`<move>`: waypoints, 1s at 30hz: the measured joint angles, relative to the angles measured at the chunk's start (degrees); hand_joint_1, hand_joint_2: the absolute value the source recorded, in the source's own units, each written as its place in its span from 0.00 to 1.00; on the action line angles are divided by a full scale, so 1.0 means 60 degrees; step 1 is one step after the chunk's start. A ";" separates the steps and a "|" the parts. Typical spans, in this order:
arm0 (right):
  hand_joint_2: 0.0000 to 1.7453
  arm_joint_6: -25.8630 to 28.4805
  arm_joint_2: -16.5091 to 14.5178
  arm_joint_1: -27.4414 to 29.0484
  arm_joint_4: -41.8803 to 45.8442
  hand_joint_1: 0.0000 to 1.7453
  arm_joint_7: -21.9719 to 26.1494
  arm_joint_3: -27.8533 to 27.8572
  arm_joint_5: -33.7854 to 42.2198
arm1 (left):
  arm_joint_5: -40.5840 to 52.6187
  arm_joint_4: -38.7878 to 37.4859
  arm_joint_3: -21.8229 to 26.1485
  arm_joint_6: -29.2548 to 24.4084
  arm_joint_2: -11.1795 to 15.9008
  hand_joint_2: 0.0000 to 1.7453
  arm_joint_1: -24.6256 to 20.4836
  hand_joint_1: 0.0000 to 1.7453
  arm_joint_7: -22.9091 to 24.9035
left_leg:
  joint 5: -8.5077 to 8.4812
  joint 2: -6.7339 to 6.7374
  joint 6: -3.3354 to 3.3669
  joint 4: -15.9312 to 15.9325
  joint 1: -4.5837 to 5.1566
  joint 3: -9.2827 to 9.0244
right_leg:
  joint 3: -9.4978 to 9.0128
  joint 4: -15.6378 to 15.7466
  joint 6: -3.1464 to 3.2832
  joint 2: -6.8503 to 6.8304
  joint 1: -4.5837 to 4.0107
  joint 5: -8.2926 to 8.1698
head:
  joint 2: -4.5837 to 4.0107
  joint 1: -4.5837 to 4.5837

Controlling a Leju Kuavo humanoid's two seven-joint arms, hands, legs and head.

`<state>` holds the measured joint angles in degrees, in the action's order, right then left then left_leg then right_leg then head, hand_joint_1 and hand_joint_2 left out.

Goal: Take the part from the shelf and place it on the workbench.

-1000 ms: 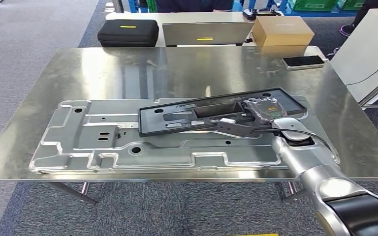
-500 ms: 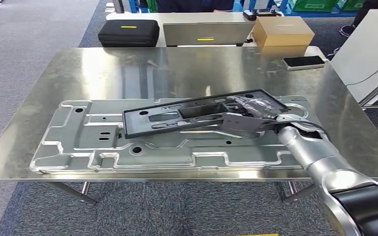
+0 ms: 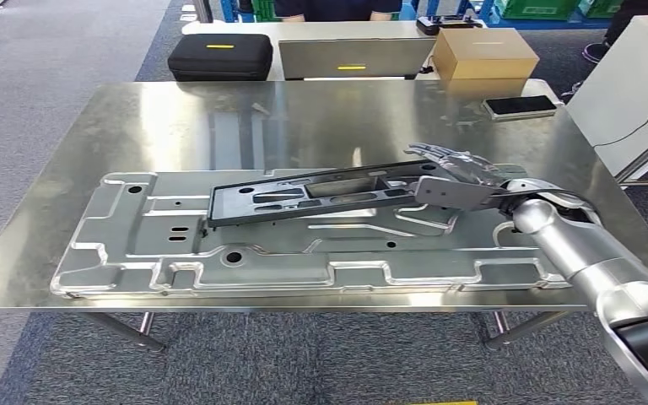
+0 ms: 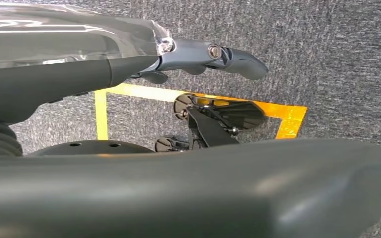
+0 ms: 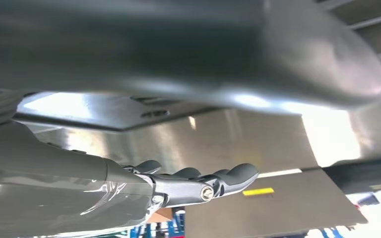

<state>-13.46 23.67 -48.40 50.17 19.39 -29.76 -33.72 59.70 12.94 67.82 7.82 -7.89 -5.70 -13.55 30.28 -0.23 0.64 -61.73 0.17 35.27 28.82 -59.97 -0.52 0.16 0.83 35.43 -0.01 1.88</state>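
The long black frame part (image 3: 304,196) lies across the silver stamped panel (image 3: 135,245) on the steel workbench (image 3: 177,118), its left end down on the panel. My right hand (image 3: 460,179) is at the part's right end, fingers spread above it. In the right wrist view the right hand (image 5: 188,186) has straight fingers held apart from the thumb, with bare metal showing between them. My left hand (image 4: 198,54) hangs over grey carpet with its fingers stretched out and holds nothing.
Behind the workbench stand a black case (image 3: 219,56), a grey laptop (image 3: 354,57) and a cardboard box (image 3: 484,52). A phone (image 3: 520,105) lies at the bench's far right corner. A white table (image 3: 633,93) stands to the right, and a person (image 3: 337,8) behind.
The right hand carried the part leftward over the panel, then drew back to the right and spread its fingers. The part stays on the panel, lying flatter.
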 joint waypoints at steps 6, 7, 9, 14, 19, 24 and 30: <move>0.00 0.1072 -0.0024 0.1112 0.1606 0.00 0.0760 0.0618 0.1863 | 0.0006 0.0000 0.0015 0.0038 0.0000 0.00 -0.0010 0.00 -0.0029 | 0.0002 -0.0002 0.0000 0.0002 -0.0013 -0.0004 | -0.0013 0.0000 0.0001 -0.0002 -0.0013 0.0002 | 0.0001 0.0000; 0.00 0.1218 -0.0229 0.1562 0.2099 0.00 0.0972 0.0976 0.2206 | 0.0018 0.0000 0.0014 0.0060 -0.0001 0.00 -0.0011 0.00 -0.0035 | 0.0002 -0.0003 -0.0001 0.0003 -0.0015 -0.0005 | -0.0014 0.0001 0.0002 -0.0004 -0.0015 0.0003 | 0.0001 0.0000; 0.00 0.1297 -0.0720 0.2419 0.3140 0.00 0.1281 0.1718 0.2824 | 0.0040 0.0000 0.0012 0.0100 -0.0005 0.00 -0.0015 0.00 -0.0049 | 0.0003 -0.0009 -0.0001 0.0006 -0.0015 -0.0006 | -0.0011 0.0001 0.0003 -0.0010 -0.0016 0.0006 | 0.0001 0.0000; 0.00 0.0739 -0.1886 0.4044 0.6077 0.00 0.1497 0.3527 0.4187 | 0.0080 0.0000 0.0011 0.0169 -0.0020 0.00 -0.0006 0.00 -0.0055 | 0.0003 -0.0041 -0.0002 0.0016 -0.0018 -0.0008 | -0.0015 0.0002 -0.0005 -0.0033 -0.0016 0.0024 | 0.0000 0.0000; 0.00 -0.0007 -0.2615 0.4666 0.7729 0.00 0.1863 0.4709 0.5036 | 0.0158 0.0000 0.0011 0.0201 -0.0022 0.00 -0.0013 0.00 -0.0002 | 0.0003 -0.0039 -0.0002 0.0018 -0.0014 -0.0013 | -0.0017 0.0002 -0.0004 -0.0028 -0.0012 0.0025 | 0.0000 0.0001; 0.00 -0.1001 -0.3245 0.4989 0.9306 0.00 0.2022 0.5599 0.6114 | 0.0160 0.0000 0.0013 0.0212 -0.0022 0.00 0.0010 0.00 0.0158 | 0.0003 -0.0039 -0.0002 0.0017 -0.0008 -0.0017 | -0.0022 0.0003 -0.0005 -0.0029 -0.0007 0.0024 | 0.0001 0.0000; 0.00 -0.1566 -0.3686 0.5286 1.0402 0.00 0.2056 0.5906 0.6355 | -0.0022 0.0000 0.0089 0.0283 -0.0022 0.00 0.0008 0.00 0.0271 | 0.0003 -0.0038 -0.0002 0.0015 -0.0001 -0.0021 | -0.0025 0.0006 -0.0006 -0.0025 0.0000 0.0023 | 0.0001 0.0000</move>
<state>-22.85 1.56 -16.68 112.58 31.72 5.67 4.41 59.57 12.94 68.36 9.52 -8.02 -5.65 -11.92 30.30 -0.46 0.63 -61.64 0.17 35.15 28.67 -59.93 -0.55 0.01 0.83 35.57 0.00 1.88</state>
